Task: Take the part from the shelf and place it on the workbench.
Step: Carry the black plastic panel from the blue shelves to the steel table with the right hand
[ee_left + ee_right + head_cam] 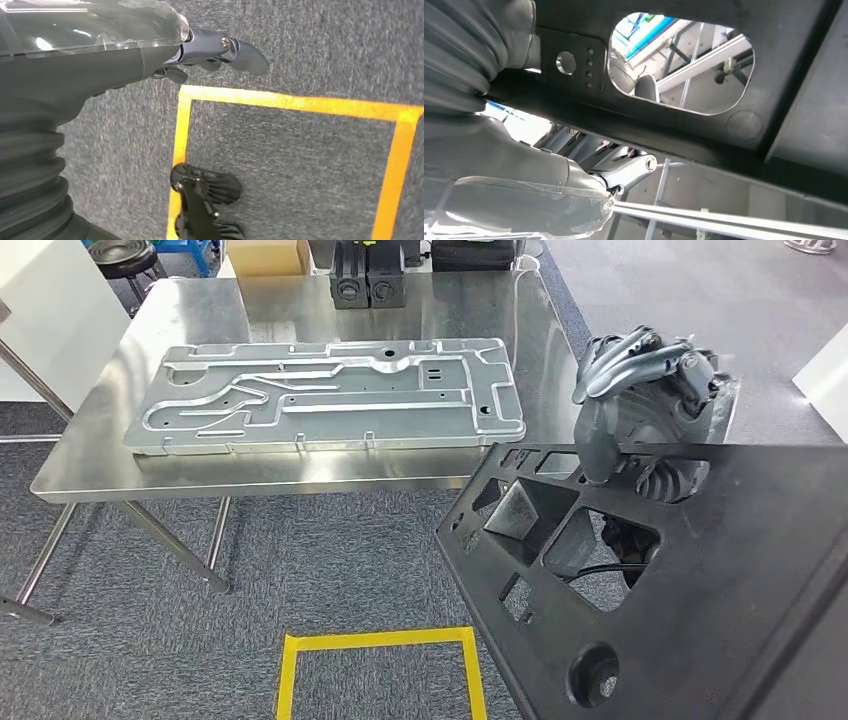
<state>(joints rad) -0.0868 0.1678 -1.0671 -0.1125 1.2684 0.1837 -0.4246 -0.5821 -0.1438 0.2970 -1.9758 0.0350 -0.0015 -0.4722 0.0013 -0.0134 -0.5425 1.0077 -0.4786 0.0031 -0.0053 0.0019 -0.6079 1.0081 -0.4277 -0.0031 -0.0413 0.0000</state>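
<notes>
My right robot hand (640, 390) grips the top edge of the part (680, 580), which looks stiff and unwieldy, short of the bench (200, 310).

Black panel part (700, 580): large, flat, matte black plate with rectangular, trapezoidal and round cut-outs and rows of small holes. Tilted, raised off the floor, its upper edge gripped by the right hand (640, 390). Positioned just beside the near right corner of the steel workbench (90, 460), not resting on it.
</notes>
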